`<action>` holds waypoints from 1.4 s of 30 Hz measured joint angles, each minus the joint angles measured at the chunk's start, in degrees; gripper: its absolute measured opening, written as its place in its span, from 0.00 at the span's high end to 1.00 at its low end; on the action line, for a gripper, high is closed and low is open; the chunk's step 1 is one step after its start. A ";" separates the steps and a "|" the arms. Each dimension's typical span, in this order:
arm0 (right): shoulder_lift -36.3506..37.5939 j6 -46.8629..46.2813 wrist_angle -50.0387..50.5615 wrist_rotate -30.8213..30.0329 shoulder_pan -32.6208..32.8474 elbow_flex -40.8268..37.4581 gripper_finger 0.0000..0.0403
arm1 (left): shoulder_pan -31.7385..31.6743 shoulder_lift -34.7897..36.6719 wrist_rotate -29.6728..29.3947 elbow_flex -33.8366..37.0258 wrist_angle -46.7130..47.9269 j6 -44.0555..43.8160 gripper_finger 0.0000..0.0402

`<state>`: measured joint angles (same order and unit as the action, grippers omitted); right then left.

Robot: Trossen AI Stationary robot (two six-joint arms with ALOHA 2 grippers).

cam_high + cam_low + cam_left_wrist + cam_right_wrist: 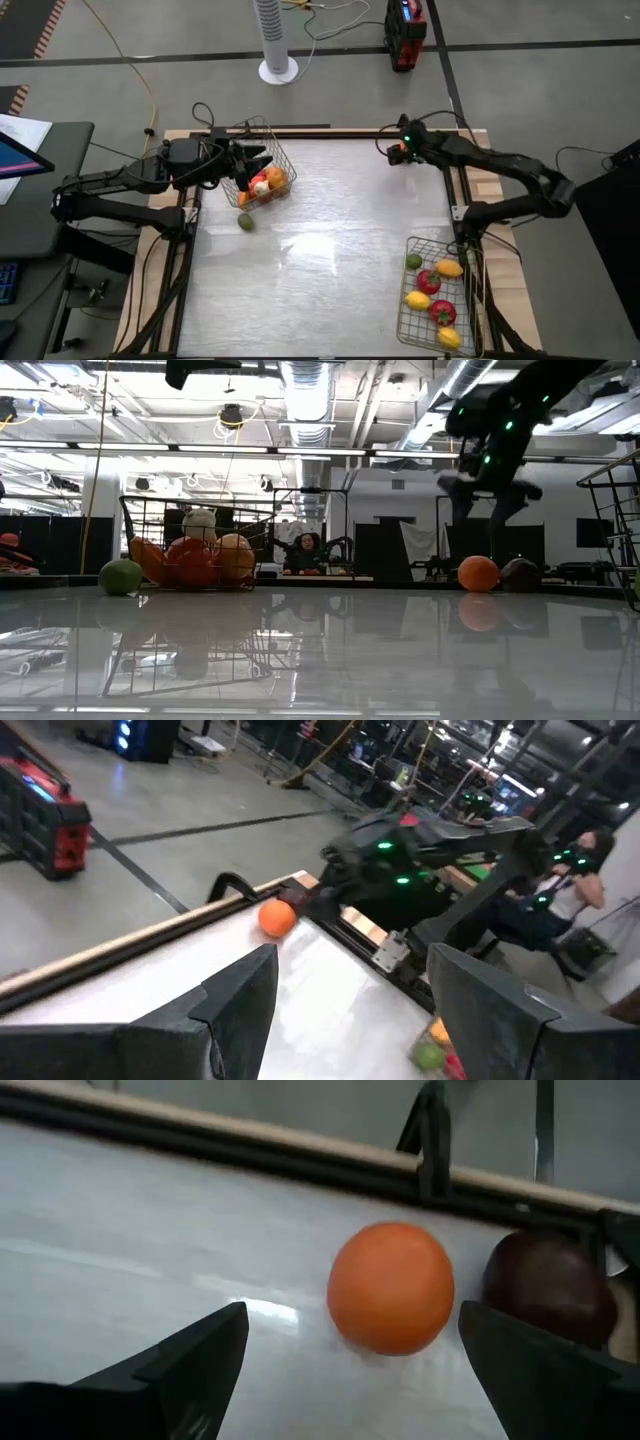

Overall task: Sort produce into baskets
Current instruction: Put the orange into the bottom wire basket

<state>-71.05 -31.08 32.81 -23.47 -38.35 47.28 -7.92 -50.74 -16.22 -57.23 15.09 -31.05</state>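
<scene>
An orange (390,1287) lies on the table at its far right corner, next to a dark red fruit (550,1285). My right gripper (355,1320) is open and hovers above the orange (478,573), one finger on either side, clear of it. My left gripper (258,160) is open and empty over the left wire basket (268,140), which holds oranges, a white garlic and other produce. A green lime (245,221) lies on the table just in front of that basket. The right wire basket (408,320) at the near right holds a lime, lemons and red tomatoes.
A raised wooden rail (300,1150) runs along the table's far edge just behind the orange. The middle of the table between the two baskets is bare metal (330,260). A person sits in the room beyond the table (305,550).
</scene>
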 joint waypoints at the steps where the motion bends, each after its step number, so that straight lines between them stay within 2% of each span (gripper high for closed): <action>1: -1.49 0.12 -0.45 0.45 -0.62 -0.01 0.04 | 0.00 0.00 0.66 0.00 0.01 -0.76 0.39; 5: -6.19 0.14 -2.19 0.87 -2.07 -0.01 0.04 | 0.23 0.00 3.40 0.00 0.02 -3.14 0.39; 10: -10.03 0.10 -4.90 -0.54 -2.36 -0.01 0.04 | 1.37 0.00 3.62 0.00 0.04 -4.91 0.39; 16: -12.79 -1.04 -6.16 -3.37 -2.34 -0.01 0.04 | 2.92 0.00 3.65 0.00 1.39 -5.65 0.39; 24: -15.48 -1.89 -6.83 -2.28 -2.32 0.01 0.04 | 3.08 0.00 3.49 0.00 2.30 -5.65 0.39; 42: -18.69 -3.41 -8.67 -2.38 -2.97 0.10 0.26 | 3.08 0.00 3.14 0.00 2.56 -3.73 0.39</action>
<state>-89.73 -34.49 24.14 -25.85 -41.32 47.37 -4.84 -50.74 -13.08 -57.23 17.65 -34.79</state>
